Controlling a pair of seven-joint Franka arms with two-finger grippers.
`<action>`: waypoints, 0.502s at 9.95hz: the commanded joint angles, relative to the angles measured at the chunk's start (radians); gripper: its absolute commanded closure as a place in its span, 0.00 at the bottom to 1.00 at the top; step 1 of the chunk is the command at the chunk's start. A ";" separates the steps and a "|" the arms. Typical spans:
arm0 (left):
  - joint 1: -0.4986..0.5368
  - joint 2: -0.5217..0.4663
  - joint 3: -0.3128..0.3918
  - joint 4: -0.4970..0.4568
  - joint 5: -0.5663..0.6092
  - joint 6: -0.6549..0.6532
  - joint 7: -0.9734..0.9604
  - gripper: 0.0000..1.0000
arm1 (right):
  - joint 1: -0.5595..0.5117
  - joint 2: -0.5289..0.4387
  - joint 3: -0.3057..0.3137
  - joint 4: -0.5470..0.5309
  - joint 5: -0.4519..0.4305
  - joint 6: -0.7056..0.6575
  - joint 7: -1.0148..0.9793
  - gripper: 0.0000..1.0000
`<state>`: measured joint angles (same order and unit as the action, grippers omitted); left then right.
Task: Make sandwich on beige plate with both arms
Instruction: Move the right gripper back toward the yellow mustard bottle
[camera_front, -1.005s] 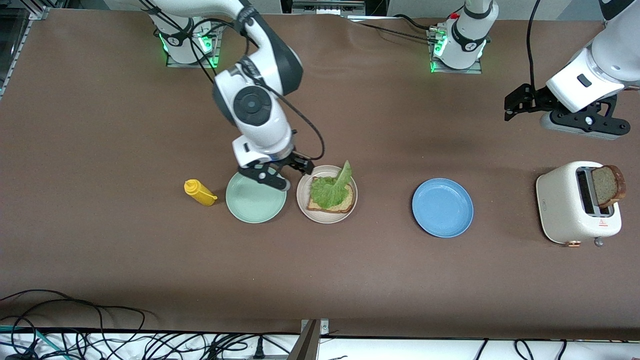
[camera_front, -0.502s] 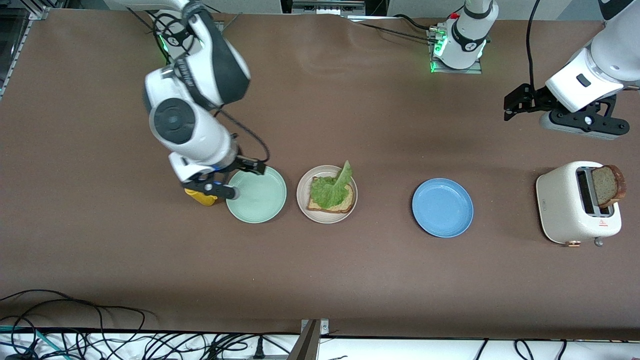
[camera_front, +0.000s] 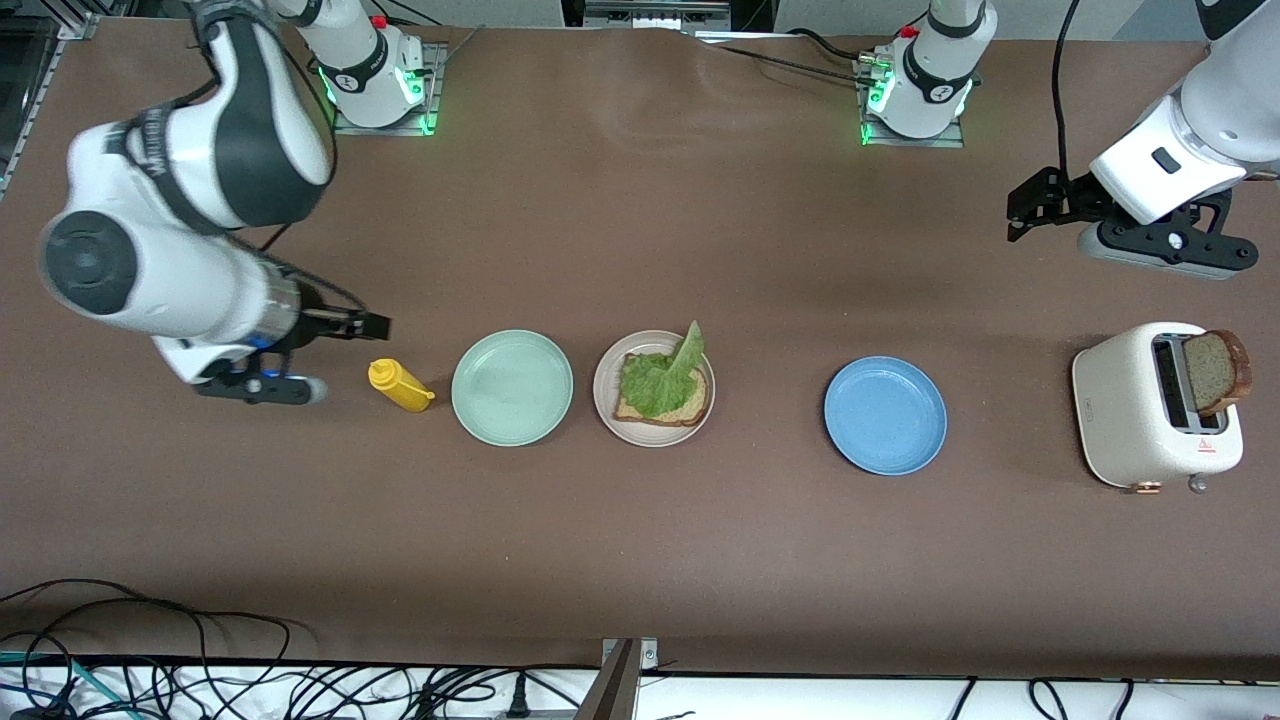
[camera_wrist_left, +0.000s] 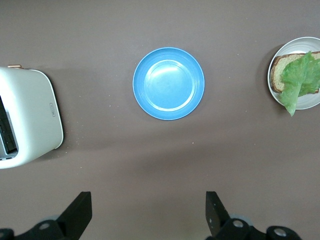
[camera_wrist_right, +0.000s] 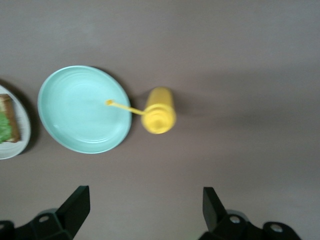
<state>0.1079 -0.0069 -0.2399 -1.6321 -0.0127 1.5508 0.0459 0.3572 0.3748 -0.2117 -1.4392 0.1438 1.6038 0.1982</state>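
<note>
Right gripper (camera_front: 330, 352) open, holding nothing, over bare table at the right arm's end, beside the mustard bottle (camera_front: 400, 385). Mint-green plate (camera_front: 512, 387): empty. Beige plate (camera_front: 653, 388): bread slice (camera_front: 664, 402) with lettuce leaf (camera_front: 662, 375) on top. Blue plate (camera_front: 885, 415): empty. Toaster (camera_front: 1155, 404): second slice (camera_front: 1214, 371) sticking up from the slot. Left gripper (camera_front: 1030, 207) open, empty, waiting above the table.

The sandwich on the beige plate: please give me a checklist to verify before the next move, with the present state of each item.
1. Bottom bread slice on the beige plate: ok.
2. Lettuce leaf on that slice: ok, one end sticks up.
3. Top slice on the lettuce: not ok, the second bread slice stands in the toaster.
4. Left gripper open and empty above the table near the toaster: ok.
5. Right gripper open and empty, beside the mustard bottle, away from the plate: ok.
</note>
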 joint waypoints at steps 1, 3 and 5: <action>-0.001 -0.019 0.002 -0.017 -0.016 0.011 -0.004 0.00 | 0.008 -0.048 -0.038 -0.076 0.005 0.013 -0.089 0.00; -0.002 -0.019 0.001 -0.017 -0.016 0.011 -0.004 0.00 | 0.005 -0.080 -0.038 -0.163 0.003 0.115 -0.173 0.00; -0.002 -0.019 0.001 -0.017 -0.016 0.011 -0.004 0.00 | -0.042 -0.108 -0.032 -0.248 0.003 0.207 -0.328 0.00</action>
<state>0.1061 -0.0068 -0.2401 -1.6321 -0.0127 1.5509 0.0459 0.3478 0.3318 -0.2503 -1.5852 0.1440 1.7465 -0.0202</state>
